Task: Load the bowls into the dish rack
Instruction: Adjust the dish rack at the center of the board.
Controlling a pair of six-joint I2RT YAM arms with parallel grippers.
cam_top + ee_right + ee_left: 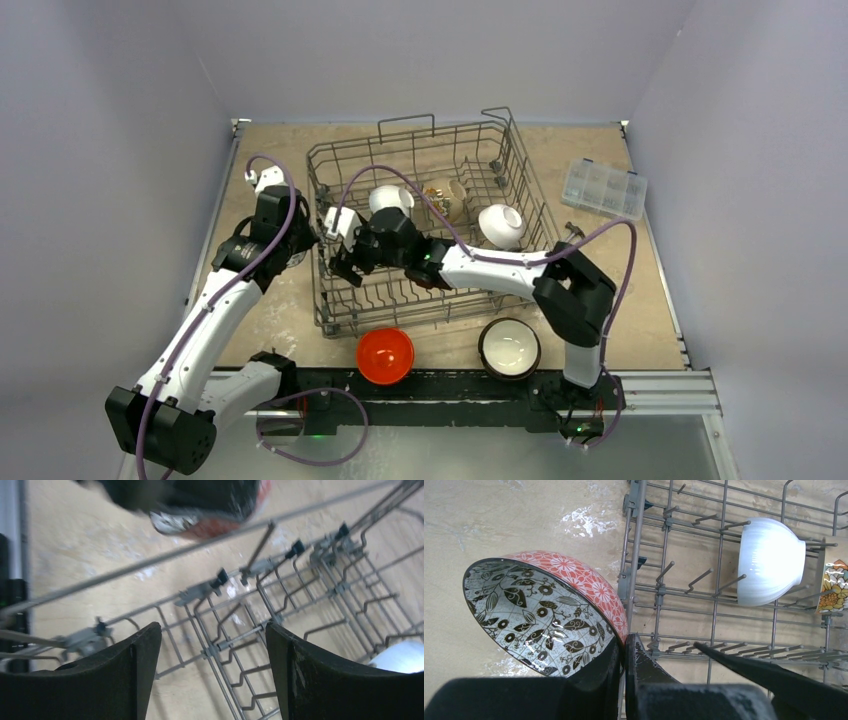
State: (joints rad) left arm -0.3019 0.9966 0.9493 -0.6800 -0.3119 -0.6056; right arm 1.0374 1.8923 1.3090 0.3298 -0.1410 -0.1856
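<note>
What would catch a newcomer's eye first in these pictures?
Probably the red flowered bowl, with black-and-white leaves inside, pinched by its rim in the left end effector just outside the left wall of the dish rack. Next comes the bright orange bowl just in front of the rack, beside a dark bowl with a cream inside.

Tan table, dish rack, orange bowl, dark bowl, clear box

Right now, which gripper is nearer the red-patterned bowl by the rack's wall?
Left. The left gripper pinches the rim of the red-patterned bowl, just outside the wall of the dish rack. The right gripper stands open inside the rack, across that wall, clear of the bowl.
</note>
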